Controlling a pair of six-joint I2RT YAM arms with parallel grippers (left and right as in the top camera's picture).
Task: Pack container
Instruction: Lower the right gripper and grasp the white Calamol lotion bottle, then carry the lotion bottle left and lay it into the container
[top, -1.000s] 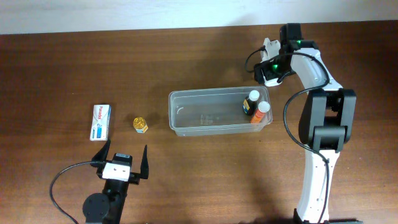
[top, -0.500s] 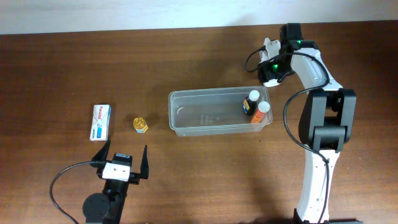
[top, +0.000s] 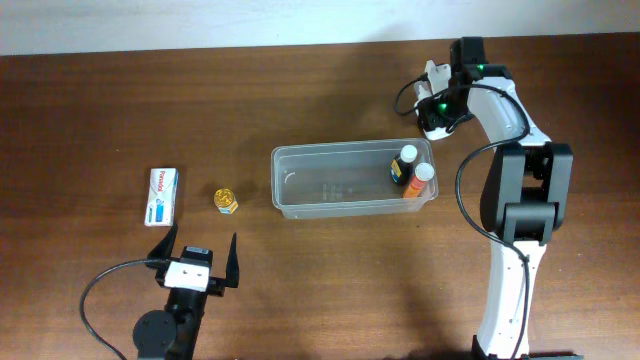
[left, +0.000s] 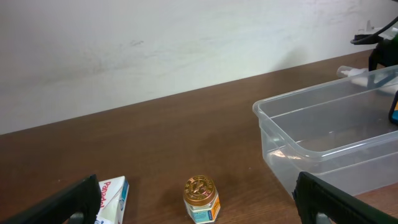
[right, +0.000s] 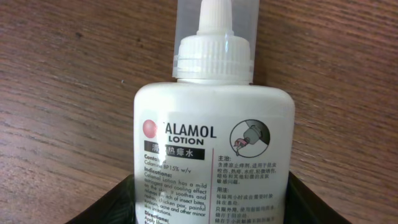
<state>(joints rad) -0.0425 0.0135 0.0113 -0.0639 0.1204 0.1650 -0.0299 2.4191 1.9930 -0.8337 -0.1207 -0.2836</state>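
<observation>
The container is a clear shallow tub in the middle of the table, also seen in the left wrist view. Two small bottles lie at its right end. Beyond its far right corner, my right gripper is closing on a white calamol lotion bottle, with a black finger on each side of it just above the wood. My left gripper stands wide open near the front left edge, with nothing held.
A small gold-lidded jar and a white medicine box lie left of the container, just ahead of my left gripper. A white wall runs along the table's far edge.
My right gripper's jaws are coming together around the lotion bottle. The left arm and everything on the table have stayed put.
</observation>
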